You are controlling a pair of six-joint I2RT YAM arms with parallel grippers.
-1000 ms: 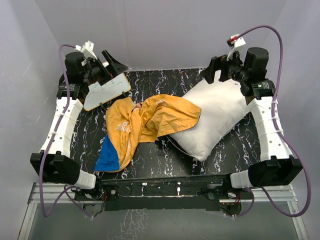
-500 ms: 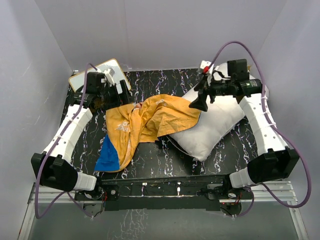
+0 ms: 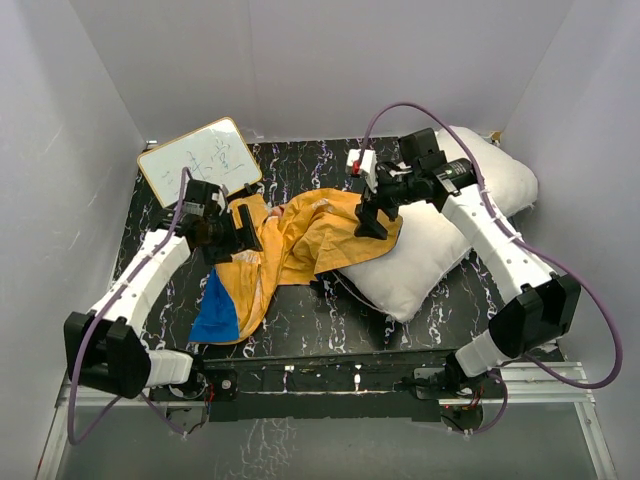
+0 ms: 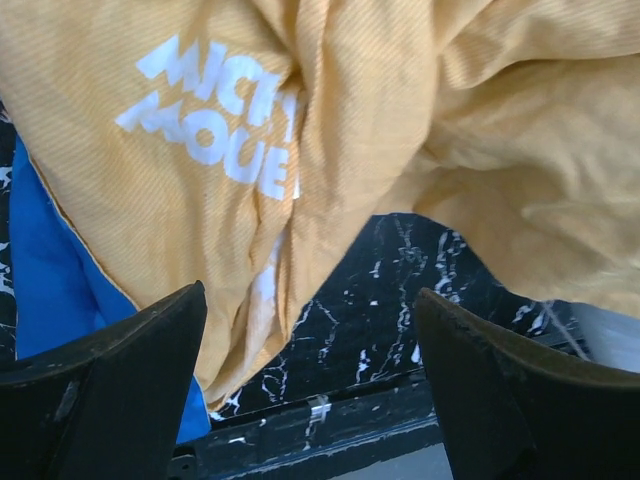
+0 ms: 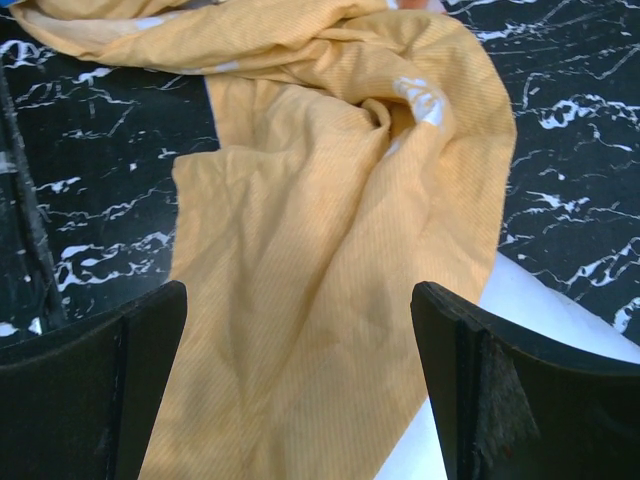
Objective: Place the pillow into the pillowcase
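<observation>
Orange pillowcase [image 3: 300, 240], crumpled, overlaps the pillow [image 3: 420, 262] lying outside it; left claw [image 4: 310, 320] and right claw [image 5: 300, 300] gape wide

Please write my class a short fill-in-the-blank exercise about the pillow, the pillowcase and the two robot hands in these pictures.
1. The pillow is plain ____ in colour.
2. The pillowcase shows orange-yellow on top and a ____ corner toward the table's near edge.
3. The left hand and the right hand both hover over the pillowcase with their jaws ____.

Missing words: white; blue; open.
</observation>
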